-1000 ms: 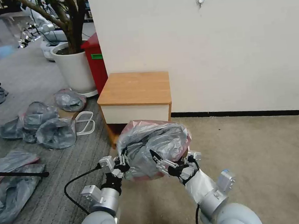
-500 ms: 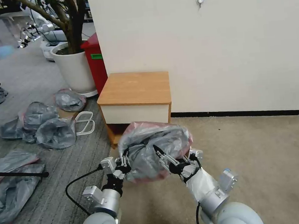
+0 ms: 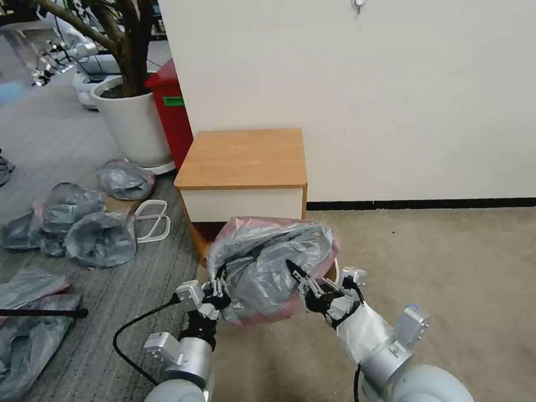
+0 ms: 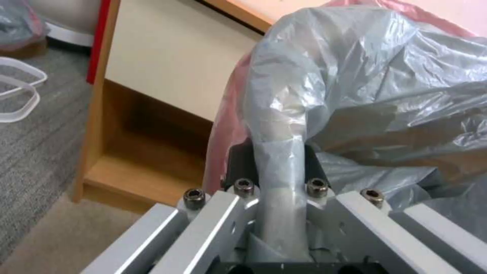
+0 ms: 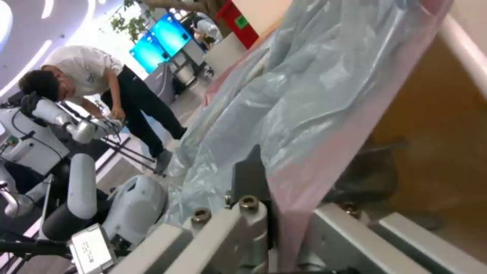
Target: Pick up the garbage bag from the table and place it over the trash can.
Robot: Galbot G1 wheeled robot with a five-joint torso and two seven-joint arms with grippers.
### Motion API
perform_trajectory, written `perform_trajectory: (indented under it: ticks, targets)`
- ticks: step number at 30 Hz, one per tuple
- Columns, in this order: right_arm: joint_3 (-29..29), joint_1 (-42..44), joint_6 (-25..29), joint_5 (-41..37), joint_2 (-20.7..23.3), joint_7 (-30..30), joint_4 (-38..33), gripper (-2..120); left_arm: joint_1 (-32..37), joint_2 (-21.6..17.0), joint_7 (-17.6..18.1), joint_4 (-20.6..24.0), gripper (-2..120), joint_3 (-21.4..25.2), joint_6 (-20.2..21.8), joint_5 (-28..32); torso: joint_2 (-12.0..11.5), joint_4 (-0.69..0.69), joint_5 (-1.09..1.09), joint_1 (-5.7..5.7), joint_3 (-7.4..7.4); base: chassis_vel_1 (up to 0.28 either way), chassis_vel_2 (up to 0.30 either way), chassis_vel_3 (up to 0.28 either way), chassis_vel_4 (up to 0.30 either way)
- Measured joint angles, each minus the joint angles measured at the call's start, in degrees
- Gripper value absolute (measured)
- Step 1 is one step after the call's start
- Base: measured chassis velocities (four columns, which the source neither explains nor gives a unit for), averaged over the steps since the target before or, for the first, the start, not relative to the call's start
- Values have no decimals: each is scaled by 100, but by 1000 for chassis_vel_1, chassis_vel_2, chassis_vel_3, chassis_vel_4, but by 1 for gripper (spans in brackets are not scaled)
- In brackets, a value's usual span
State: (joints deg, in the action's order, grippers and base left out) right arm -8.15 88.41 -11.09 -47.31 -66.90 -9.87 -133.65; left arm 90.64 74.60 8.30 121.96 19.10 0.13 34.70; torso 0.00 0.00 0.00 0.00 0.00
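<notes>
Garbage bag hangs stretched between both tools, left tool and right tool each clamped on its rim (presumably holding the mouth wide), just before the bench.

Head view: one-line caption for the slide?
Both end effectors, left and right, hold the grey garbage bag spread above the beige trash can, in front of the wooden nightstand.

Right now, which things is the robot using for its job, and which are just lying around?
For the job:
garbage bag, pinched by the left gripper and right gripper
trash can, its rim under the bag
table, bare on top

Just lying about:
heap of bags
red bin
planter pot
</notes>
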Motion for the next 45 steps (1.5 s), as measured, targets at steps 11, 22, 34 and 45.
perform_trajectory:
  ticks: [11,22,34,45]
  targets:
    - [-42,98,149,208,-4,254,116,0,-114,83,154,-17,3,174,94,442,0,0,0,0,0,0,0,0,0]
    - [-114,195,294,350,9,478,177,0,-300,72,393,86,3,573,332,1218,0,0,0,0,0,0,0,0,0]
    - [-421,34,599,651,54,740,577,0,-147,60,444,403,3,646,823,1993,0,0,0,0,0,0,0,0,0]
    - [-640,25,971,1614,21,876,706,9,-72,55,453,465,3,632,1086,2057,0,0,0,0,0,0,0,0,0]
